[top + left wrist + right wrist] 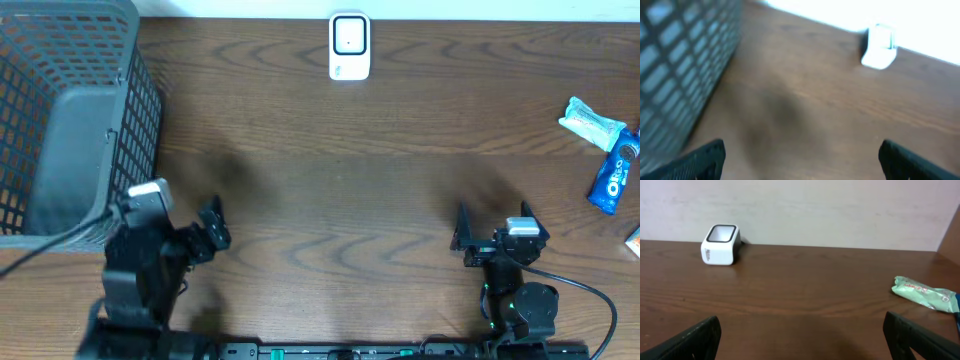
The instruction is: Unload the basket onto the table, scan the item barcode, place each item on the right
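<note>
scanner point(349, 46) sits well apart from green packet point(592, 122).

**Scanner at the far edge, packets off to the right**

White, box-shaped scanner point(349, 46), upright at the middle of the far edge of the table point(350, 200), close to the pale wall. Dark-framed window on its top face, small grey print low on the front. Same scanner point(720, 245) sharp in the right wrist view, blurred from the left wrist.

Green packet point(592, 124) flat near the right edge, lying aslant, ends crimped, reddish lettering along it.

Blue packet point(613, 172) just beside it on the near side, white lettering, also aslant; touching or barely apart, impossible to tell.

Corner of a third item point(634, 240) nearer still, cut off by the picture's edge, too little showing to name.
</note>
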Robot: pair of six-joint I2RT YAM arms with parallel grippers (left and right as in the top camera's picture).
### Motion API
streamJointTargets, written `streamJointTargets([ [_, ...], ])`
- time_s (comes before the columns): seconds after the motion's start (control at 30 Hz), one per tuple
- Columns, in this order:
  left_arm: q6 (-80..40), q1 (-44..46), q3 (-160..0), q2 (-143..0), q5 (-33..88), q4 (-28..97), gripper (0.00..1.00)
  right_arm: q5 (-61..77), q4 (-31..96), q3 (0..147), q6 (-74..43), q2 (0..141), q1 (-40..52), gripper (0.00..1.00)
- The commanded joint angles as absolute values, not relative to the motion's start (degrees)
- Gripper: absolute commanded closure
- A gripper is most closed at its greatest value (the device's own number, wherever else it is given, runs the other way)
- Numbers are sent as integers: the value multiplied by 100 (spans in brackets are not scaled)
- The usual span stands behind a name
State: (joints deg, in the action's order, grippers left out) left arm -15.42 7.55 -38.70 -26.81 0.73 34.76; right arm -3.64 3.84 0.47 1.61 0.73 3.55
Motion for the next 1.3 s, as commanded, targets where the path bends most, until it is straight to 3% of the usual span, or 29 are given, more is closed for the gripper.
streamJointTargets([
  [0.0, -934, 729, -3286, -2073, 607, 2945, 2, -353, 403, 30, 224, 30, 331, 1],
  [0.9, -493, 709, -539, -8, 816, -550, 2, -355, 403, 30, 224, 30, 331, 1],
  [1.27, -495, 340, -21, -8, 816, -987, 2, -353, 403, 30, 224, 30, 331, 1],
])
